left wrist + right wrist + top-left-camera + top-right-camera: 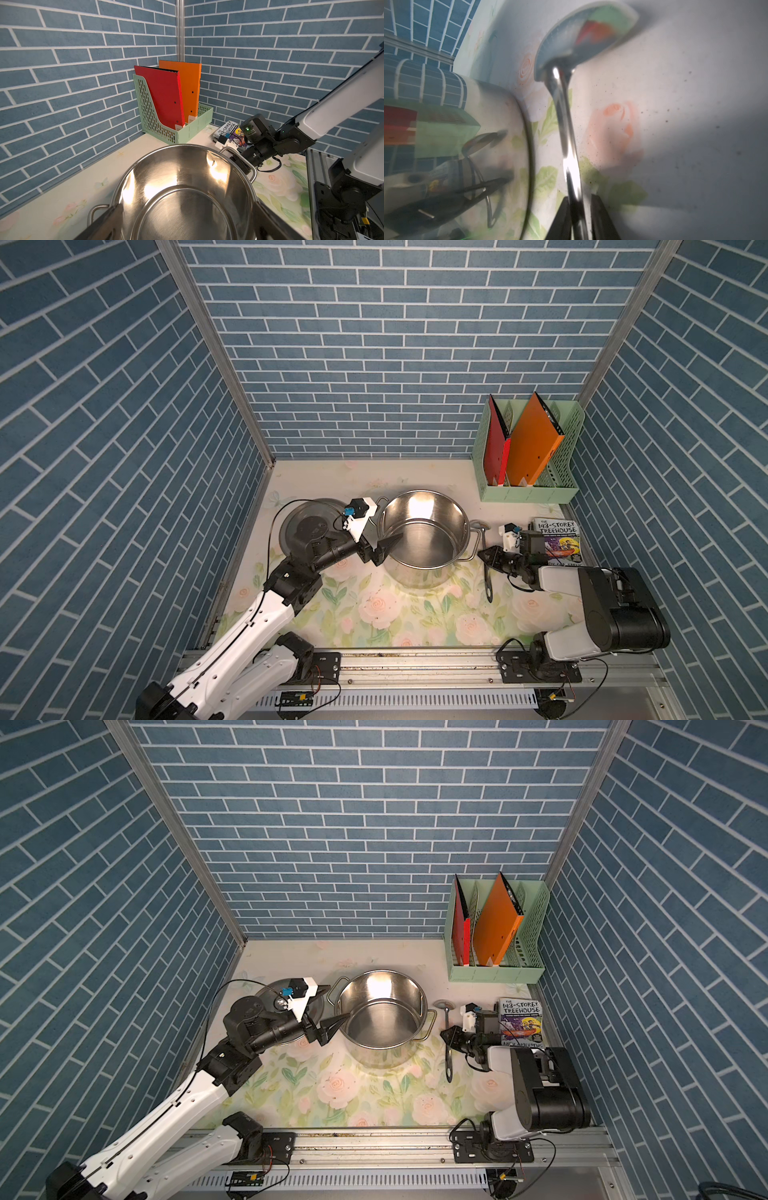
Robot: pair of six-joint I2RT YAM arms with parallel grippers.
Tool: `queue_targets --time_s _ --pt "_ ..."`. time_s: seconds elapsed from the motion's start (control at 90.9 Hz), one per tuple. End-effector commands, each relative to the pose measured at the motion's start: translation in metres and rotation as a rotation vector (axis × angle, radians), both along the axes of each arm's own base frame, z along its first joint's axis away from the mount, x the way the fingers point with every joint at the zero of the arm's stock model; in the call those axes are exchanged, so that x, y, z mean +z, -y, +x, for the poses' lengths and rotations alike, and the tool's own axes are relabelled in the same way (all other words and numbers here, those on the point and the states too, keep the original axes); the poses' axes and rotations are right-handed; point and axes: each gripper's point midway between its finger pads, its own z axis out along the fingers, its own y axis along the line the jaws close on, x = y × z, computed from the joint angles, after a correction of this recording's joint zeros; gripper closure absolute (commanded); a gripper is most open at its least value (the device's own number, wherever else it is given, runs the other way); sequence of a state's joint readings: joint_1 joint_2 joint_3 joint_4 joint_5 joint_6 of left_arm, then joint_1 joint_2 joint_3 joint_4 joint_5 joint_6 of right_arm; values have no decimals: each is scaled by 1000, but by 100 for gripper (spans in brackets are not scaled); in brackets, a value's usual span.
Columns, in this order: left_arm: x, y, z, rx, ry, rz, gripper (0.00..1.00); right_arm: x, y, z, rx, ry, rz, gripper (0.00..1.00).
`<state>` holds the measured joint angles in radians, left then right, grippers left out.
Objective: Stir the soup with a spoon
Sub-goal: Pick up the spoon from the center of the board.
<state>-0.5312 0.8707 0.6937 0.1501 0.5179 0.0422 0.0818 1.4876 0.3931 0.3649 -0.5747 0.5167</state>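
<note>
The spoon (488, 583) lies on the bench (374, 616) beside the steel pot (455, 512). The right tool (579, 196) closely flanks its handle; whether it pinches cannot be told. The left tool (390, 550) stands spread at the pot's rim.

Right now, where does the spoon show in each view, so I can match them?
Top view: spoon just right of the pot, bowl toward the back wall.
Top view: spoon again right of the pot.
Left wrist: not visible; the pot blocks that side.
Right wrist: spoon close up and blurred, beside the pot.
Shared landmark: the pot.
</note>
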Motion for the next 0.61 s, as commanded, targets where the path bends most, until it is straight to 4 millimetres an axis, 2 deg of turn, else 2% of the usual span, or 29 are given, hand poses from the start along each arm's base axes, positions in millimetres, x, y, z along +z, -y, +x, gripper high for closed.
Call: queue_targets --time_s 0.0,0.099,0.297,0.374,0.462,0.594 --pt "6 9 -7 -44 50 41 0 7 -3 -3 14 8 46 92" --pt "4 14 -6 -40 78 78 0 19 -2 -6 -4 -2 78 100" --pt "9 42 -8 -74 232 200 0 62 13 -13 -81 -1 115 100" --pt "14 57 -11 -83 338 267 0 89 17 -20 -95 27 142 100" --pt "11 76 -20 -117 499 375 0 124 19 -29 -100 68 183 100" --pt "5 97 -35 -161 723 476 0 186 9 -46 -71 163 296 100"
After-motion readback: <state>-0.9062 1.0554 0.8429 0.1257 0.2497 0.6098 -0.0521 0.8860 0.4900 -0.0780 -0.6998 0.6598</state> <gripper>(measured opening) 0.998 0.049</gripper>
